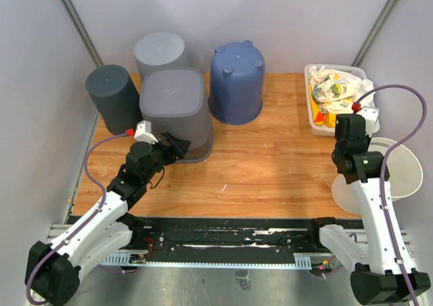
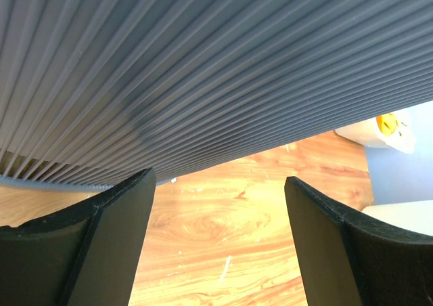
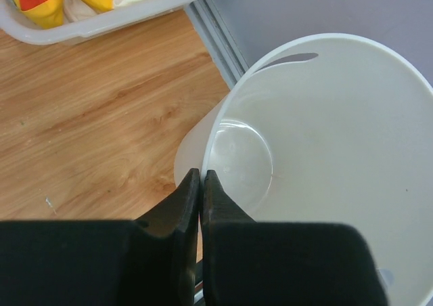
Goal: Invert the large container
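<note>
A large white container (image 1: pixel 399 167) lies tilted at the table's right edge, its mouth turned up and to the right; the right wrist view looks into it (image 3: pixel 325 137). My right gripper (image 1: pixel 360 174) is shut on its near rim, and the rim runs in between the fingertips (image 3: pixel 201 175). My left gripper (image 1: pixel 181 145) is open and empty, right beside the lower wall of a ribbed grey container (image 1: pixel 174 106) that stands upside down. That wall fills the top of the left wrist view (image 2: pixel 203 69), with bare table showing between the gripper's fingertips (image 2: pixel 220 179).
Upside down at the back stand a dark grey bin (image 1: pixel 113 96), a light grey bin (image 1: pixel 160 52) and a blue bucket (image 1: pixel 237 81). A white tray (image 1: pixel 315 120) with yellow and white bags sits at the back right. Side walls close in both table edges.
</note>
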You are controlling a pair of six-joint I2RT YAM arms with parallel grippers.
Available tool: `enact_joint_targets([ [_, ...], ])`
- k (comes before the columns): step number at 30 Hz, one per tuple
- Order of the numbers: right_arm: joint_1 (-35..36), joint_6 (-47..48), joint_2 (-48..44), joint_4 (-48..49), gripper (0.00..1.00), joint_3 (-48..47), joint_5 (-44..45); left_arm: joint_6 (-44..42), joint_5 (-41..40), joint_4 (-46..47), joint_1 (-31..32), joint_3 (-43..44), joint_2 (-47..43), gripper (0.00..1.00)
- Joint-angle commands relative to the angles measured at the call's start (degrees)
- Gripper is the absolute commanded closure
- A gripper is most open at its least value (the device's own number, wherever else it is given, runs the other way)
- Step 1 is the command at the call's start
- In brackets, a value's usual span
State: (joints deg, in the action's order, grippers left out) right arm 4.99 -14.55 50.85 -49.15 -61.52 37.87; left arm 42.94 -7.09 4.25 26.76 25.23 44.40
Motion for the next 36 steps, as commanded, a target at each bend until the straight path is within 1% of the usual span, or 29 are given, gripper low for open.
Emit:
enact_joint_targets([
  [1,-0.9,1.0,-2.7,-0.3,0.99,-2.2,-1.9,0.2,0.1,1.5,0.0,-0.3,-1.0,0.18],
  [5,-0.8,0.8,-3.8,-2.4,0.99,-6.6,-7.0,0.0,-0.2,1.1,0.0,-0.1,-1.3,0.18],
  [7,-0.8,-0.1,-4.1,-3.4,0.99,-8.6,-11.1,0.0,-0.4,1.0,0.0,-0.1,-1.5,0.18],
  [12,-0.8,-3.8,-5.4,-2.8,0.99,-11.3,-24.6,0.0,-0.7,1.0,0.0,-0.1,-1.7,0.18],
  [17,-0.7,-9.5,-5.8,2.1,0.99,-10.7,-39.4,-0.3,-1.2,0.9,0.1,0.0,-1.4,0.18],
  [23,-0.2,-15.2,-7.3,10.8,0.99,-8.9,-51.9,-0.4,-2.3,0.7,0.0,-0.1,-1.5,0.18],
  [26,-0.2,-19.1,-7.4,17.4,0.99,-5.8,-59.1,-0.4,-2.1,0.8,0.0,-0.1,-1.3,0.19],
  [28,-0.2,-21.9,-7.4,23.9,0.99,-2.1,-64.0,-0.4,-2.4,0.8,0.0,-0.2,-1.5,0.19],
  [32,-0.2,-27.3,-6.5,34.5,0.99,4.7,-70.1,-0.7,-2.8,0.7,0.1,-0.4,-2.1,0.18],
  [36,0.0,-31.4,-6.4,42.8,0.99,9.3,-72.8,-0.8,-2.7,1.6,0.0,-0.9,-2.7,0.19],
])
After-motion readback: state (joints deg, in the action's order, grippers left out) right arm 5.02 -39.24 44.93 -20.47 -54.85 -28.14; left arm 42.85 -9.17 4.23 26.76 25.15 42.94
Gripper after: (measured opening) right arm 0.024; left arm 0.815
